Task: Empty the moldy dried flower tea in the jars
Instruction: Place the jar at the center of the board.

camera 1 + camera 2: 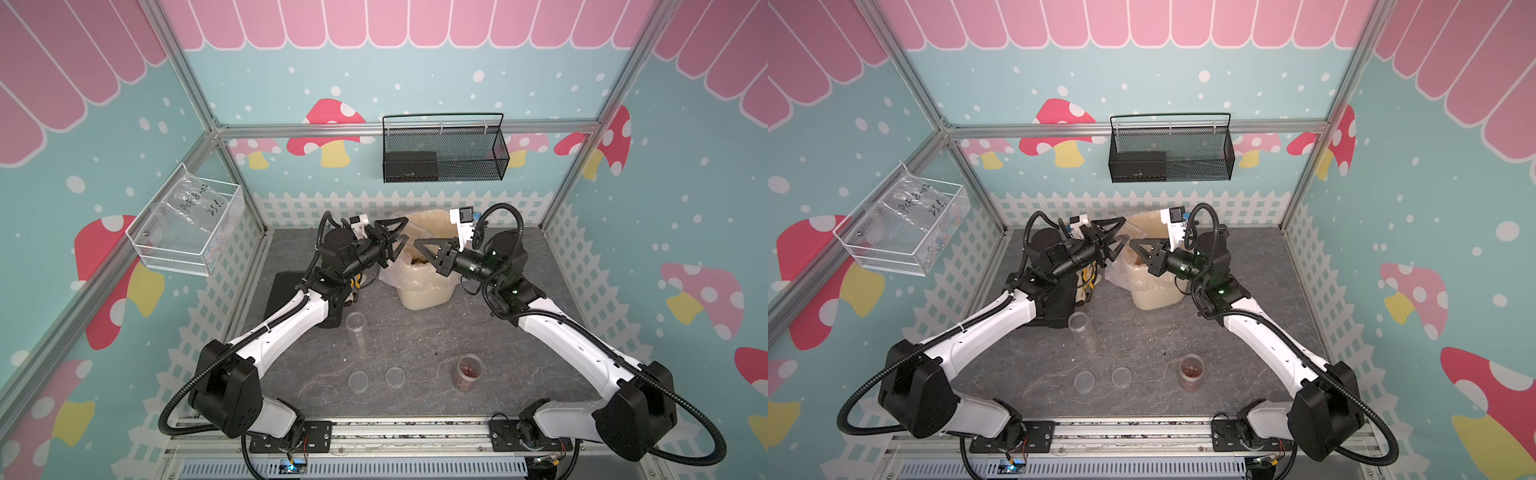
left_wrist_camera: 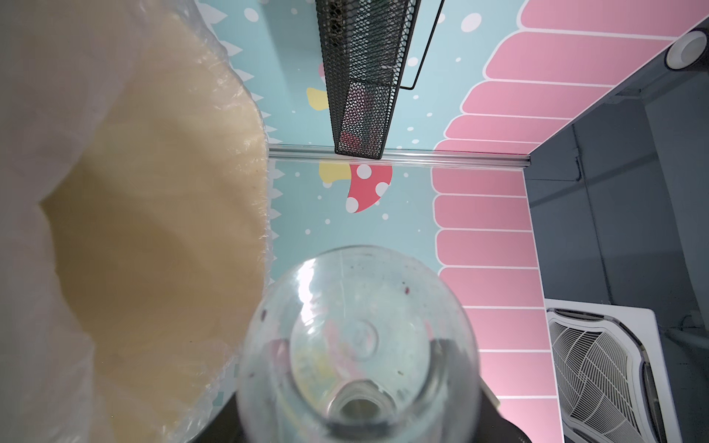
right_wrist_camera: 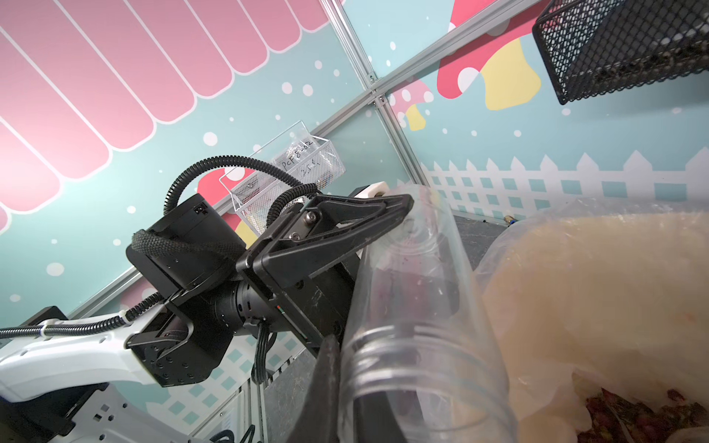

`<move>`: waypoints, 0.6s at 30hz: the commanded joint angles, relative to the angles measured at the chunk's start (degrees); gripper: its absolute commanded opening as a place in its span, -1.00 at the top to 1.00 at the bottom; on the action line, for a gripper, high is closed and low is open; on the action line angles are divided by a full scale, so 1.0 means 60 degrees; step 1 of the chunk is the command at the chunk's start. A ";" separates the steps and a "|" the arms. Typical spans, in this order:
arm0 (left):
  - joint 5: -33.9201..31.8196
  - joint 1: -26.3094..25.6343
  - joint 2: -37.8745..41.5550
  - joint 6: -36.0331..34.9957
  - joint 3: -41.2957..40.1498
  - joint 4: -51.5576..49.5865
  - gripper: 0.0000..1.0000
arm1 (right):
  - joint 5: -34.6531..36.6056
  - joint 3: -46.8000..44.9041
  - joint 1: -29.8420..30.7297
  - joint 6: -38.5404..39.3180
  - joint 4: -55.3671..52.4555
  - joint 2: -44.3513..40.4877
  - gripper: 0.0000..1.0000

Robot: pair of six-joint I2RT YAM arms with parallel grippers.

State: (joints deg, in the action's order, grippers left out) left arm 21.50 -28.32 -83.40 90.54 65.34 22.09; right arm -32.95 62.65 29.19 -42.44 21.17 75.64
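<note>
A clear jar [image 3: 418, 307] lies tilted over the cream bin [image 1: 424, 297], mouth down, with only a few specks inside. My left gripper [image 1: 405, 229] is shut on its base end [image 2: 356, 326]. My right gripper [image 1: 415, 242] is shut at the jar's threaded mouth. One of its fingers [image 3: 326, 379] lies against the outer wall, and a dark shape shows just inside the rim. Reddish dried flower tea [image 3: 637, 418] lies in the bin's liner. A short open jar [image 1: 468, 372] standing at the front right holds tea. A tall empty jar [image 1: 356, 326] stands in the middle.
Two round clear lids [image 1: 358, 380] [image 1: 395, 376] lie flat near the front. A black block [image 1: 282, 291] and a yellow-handled tool [image 1: 355, 282] sit under my left arm. A black mesh basket [image 1: 444, 149] hangs on the back wall, a white wire basket on the left wall.
</note>
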 commanded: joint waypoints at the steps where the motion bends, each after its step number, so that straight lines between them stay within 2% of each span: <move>1: -0.0383 -0.0027 0.0541 -0.0909 -0.0182 0.0165 0.20 | 0.0413 0.0234 -0.0004 0.0393 -0.0386 -0.0157 1.00; 3: -0.0518 0.0042 0.0741 -0.1403 -0.0224 -0.0081 -0.29 | 0.0423 0.0279 -0.0010 0.0636 -0.0632 -0.0326 1.00; 6: -0.0882 0.0188 0.1199 -0.2499 -0.0225 -0.0900 -0.70 | 0.0395 0.0245 -0.0003 0.0835 -0.0904 -0.0616 1.00; 9: -0.1556 0.0251 0.1831 -0.3800 -0.0224 -0.1963 -0.97 | 0.0365 0.0158 -0.0003 0.0945 -0.1167 -0.0906 1.00; 13: -0.2013 0.0281 0.2532 -0.5446 -0.0233 -0.2912 -1.00 | 0.0264 0.0105 -0.0008 0.1023 -0.1619 -0.1182 1.00; 18: -0.2394 0.0281 0.3556 -0.8509 -0.0215 -0.4536 -1.00 | 0.0176 0.0252 -0.0004 0.1283 -0.2823 -0.1520 1.00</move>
State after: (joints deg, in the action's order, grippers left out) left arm 10.22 -26.89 -64.64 54.61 64.16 3.05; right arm -31.44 62.81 29.23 -36.77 9.45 68.12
